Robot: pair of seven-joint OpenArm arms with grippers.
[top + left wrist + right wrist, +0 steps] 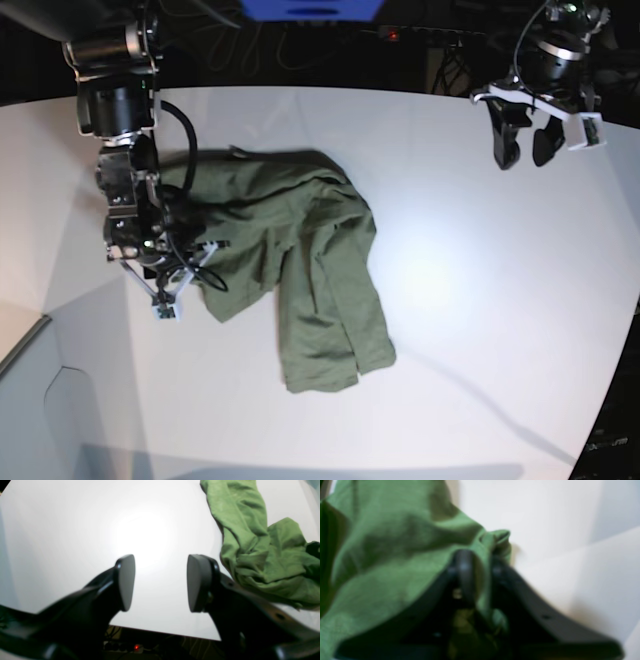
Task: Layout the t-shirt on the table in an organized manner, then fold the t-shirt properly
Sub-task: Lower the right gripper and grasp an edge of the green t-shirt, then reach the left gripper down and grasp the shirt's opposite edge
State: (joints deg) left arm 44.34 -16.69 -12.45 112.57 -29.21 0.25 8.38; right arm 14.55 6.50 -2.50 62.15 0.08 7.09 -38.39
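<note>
The olive-green t-shirt lies crumpled on the white table, left of centre in the base view, with one part trailing toward the front. My right gripper is at the shirt's left edge. Its wrist view is blurred, but the right gripper shows as shut on a fold of the t-shirt, with the table behind. My left gripper hangs at the far right, open and holding nothing. In its own view the left gripper hovers over bare table, with the t-shirt off to the right.
A grey panel sits at the table's near-left corner. Past the table's far edge, cables and a power strip with a red light lie in the dark. The table's curved edge runs along the back and down the right side.
</note>
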